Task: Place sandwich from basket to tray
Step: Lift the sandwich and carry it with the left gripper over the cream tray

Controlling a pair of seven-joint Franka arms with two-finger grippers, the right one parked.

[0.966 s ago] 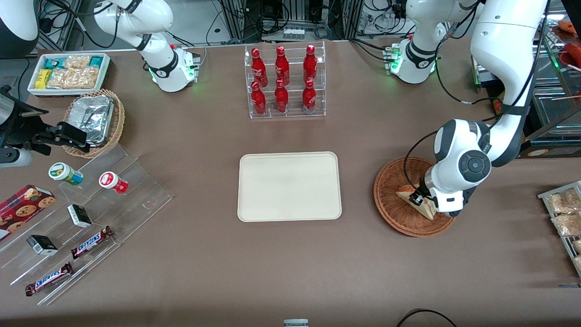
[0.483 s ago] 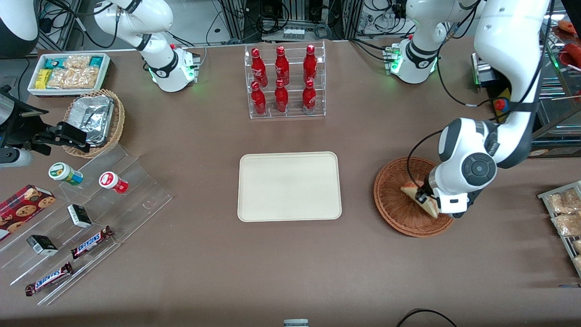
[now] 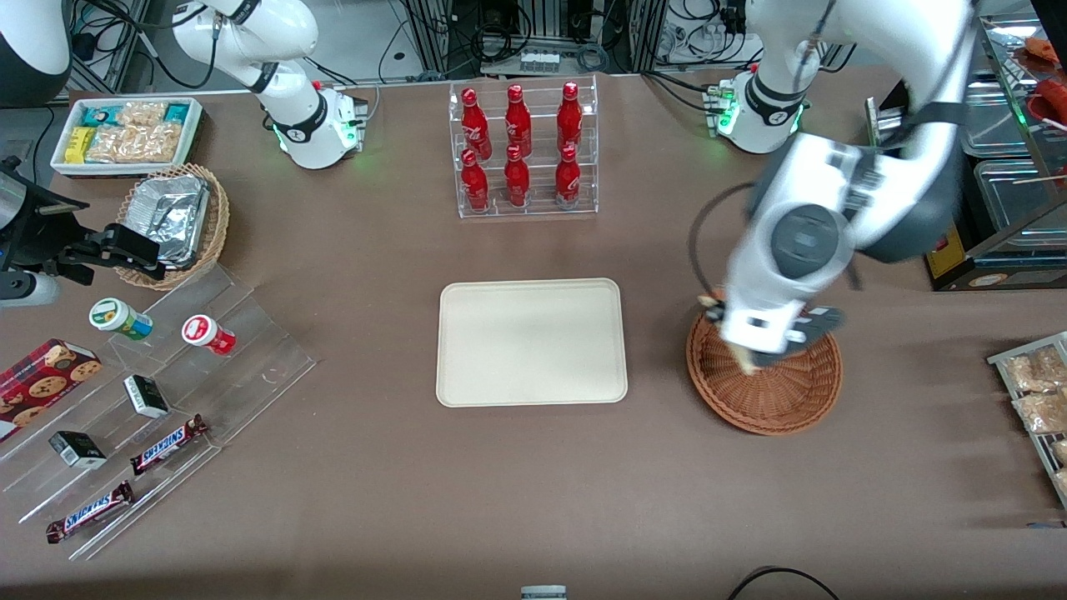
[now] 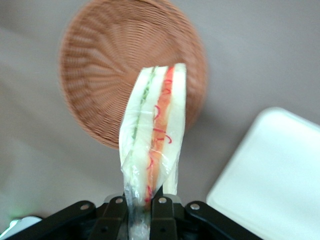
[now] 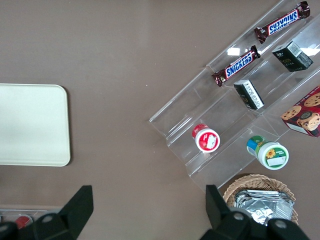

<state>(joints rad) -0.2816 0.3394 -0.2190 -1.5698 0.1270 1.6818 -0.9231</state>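
The sandwich (image 4: 152, 137) is pinched by its narrow end between the fingers (image 4: 116, 216) of the left gripper (image 4: 138, 212) and is held in the air above the basket (image 3: 764, 379), clear of the weave. The tray (image 3: 532, 342) is seen on the desk (image 3: 533, 492) beside the basket, toward the parked arm's end.

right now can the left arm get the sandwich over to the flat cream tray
Probably yes: the gripper holds the triangular sandwich above the reddish-brown wicker basket, and nothing stands between it and the cream-white tray.
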